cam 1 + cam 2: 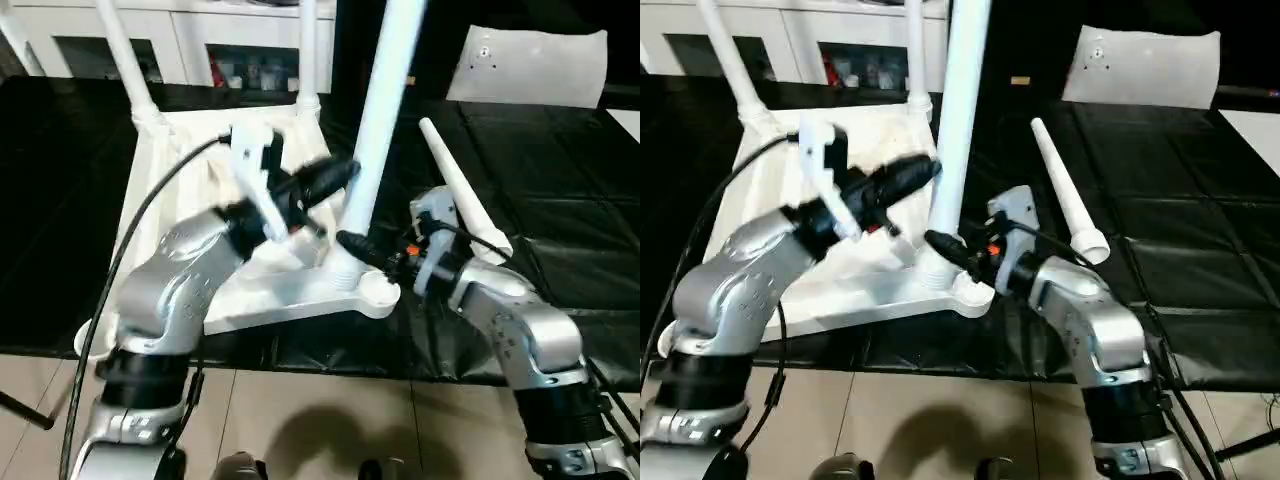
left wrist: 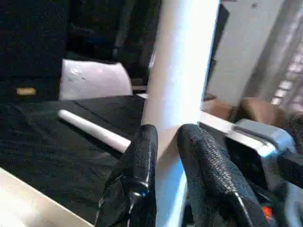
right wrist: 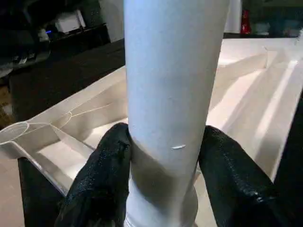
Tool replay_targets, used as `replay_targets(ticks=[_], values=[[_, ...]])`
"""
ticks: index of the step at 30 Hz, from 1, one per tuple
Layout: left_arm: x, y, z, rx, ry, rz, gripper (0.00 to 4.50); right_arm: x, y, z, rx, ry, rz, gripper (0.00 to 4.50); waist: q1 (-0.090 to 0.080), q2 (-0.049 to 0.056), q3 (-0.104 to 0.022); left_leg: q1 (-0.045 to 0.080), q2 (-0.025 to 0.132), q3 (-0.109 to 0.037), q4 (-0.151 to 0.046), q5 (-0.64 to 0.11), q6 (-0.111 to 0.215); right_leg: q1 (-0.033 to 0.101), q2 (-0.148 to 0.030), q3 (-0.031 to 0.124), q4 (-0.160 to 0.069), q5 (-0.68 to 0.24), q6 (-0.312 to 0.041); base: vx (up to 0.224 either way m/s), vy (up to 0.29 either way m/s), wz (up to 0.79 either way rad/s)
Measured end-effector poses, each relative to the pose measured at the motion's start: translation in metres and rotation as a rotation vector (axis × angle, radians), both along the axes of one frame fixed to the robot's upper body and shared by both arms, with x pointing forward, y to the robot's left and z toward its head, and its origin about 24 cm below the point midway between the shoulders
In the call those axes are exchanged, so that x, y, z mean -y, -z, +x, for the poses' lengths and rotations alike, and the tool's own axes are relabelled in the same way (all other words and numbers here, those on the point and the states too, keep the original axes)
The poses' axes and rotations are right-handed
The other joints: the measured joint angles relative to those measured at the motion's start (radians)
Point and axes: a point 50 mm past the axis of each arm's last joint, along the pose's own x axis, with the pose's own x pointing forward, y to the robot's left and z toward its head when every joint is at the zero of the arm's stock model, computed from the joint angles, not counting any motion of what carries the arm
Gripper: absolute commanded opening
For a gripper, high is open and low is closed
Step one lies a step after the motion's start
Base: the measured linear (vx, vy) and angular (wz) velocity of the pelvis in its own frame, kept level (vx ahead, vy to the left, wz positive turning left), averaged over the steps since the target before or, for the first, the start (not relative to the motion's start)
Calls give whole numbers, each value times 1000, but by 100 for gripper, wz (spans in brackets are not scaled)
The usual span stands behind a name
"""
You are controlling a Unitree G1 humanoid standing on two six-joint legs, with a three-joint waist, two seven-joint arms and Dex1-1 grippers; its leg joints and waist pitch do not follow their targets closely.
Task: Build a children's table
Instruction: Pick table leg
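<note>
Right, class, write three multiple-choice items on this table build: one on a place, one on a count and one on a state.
1. Where does the loose leg lie?
A. On the black mat, to the right of the table top
B. Inside the table top
C. On the floor

2. How many legs stand upright in the table top?
A. Two
B. Three
C. Four

3. What is the right gripper doing?
A. Hanging open, away from everything
B. Carrying the loose leg
C. Gripping the near leg low down

Answers:
1 A: the loose leg rests on the black mat, right of the table top.
2 B: two far legs and the near leg stand up.
3 C: the right gripper has a finger pressed on each side of the near leg.
</note>
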Motion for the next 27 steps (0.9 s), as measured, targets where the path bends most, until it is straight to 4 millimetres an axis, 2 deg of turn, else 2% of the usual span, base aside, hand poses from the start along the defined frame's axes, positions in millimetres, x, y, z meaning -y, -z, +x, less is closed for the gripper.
replay_targets(ticks=[7, 9, 13, 15, 18, 19, 21, 23, 26, 27], values=[[0, 5, -7, 2, 162, 18, 144, -4, 2, -3, 22, -40, -23, 183, 0, -2, -1, 1, 0, 0, 0, 0, 0, 0, 0, 0, 1, 0, 0, 0, 0, 0], [-3, 10, -4, -14, 170, 27, 176, -4, 4, -5, 25, -50, -26, 183, -1, -3, -2, 2, 0, 0, 0, 0, 0, 1, 0, 1, 1, 0, 0, 0, 0, 0], [-7, 17, 0, -17, 209, 80, 193, -4, 6, -7, 34, -74, -52, 183, -3, -7, -6, 2, 0, 0, 0, 0, 0, 1, 0, 1, 1, 0, 0, 0, 0, 0], [-9, 18, 1, 1, 238, 114, 224, -5, 7, -8, 37, -83, -66, 183, -4, -11, -9, 3, 0, 0, 0, 0, 0, 1, 0, 1, 2, 0, 0, 0, 0, 0], [-13, 20, 3, 16, 275, 180, 242, -5, 7, -11, 50, -104, -95, 183, -6, -13, -10, 4, 0, 0, 0, 0, 0, 2, 0, 2, 1, 0, 0, 0, 0, 0], [-13, 20, 4, 25, 276, 191, 242, -5, 7, -11, 51, -105, -101, 183, -6, -13, -10, 4, 0, 0, 0, 0, 0, 2, 0, 2, 1, 0, 0, 0, 0, 0], [-11, 19, 7, 45, 272, 212, 275, -4, 8, -11, 54, -104, -110, 183, -5, -14, -11, 4, 0, 0, 0, 0, 0, 3, -1, 3, 1, 0, 0, 0, 0, 0], [-8, 25, 8, 41, 263, 236, 276, -6, 7, -12, 69, -119, -123, 183, -5, -14, -11, 5, 0, 0, 0, 0, 0, 3, -1, 3, 1, 0, 0, 0, 0, 0], [0, 31, 10, 32, 246, 222, 313, -9, 8, -14, 77, -134, -138, 183, -3, -15, -12, 3, 0, 0, 0, 0, 0, 2, -1, 3, 1, 0, 0, 0, 0, 0], [2, 31, 10, 31, 232, 218, 262, -9, 8, -13, 79, -134, -137, 183, -2, -15, -12, 3, 0, 0, 0, 0, 0, 2, 0, 2, 1, 0, 0, 0, 0, 0]])
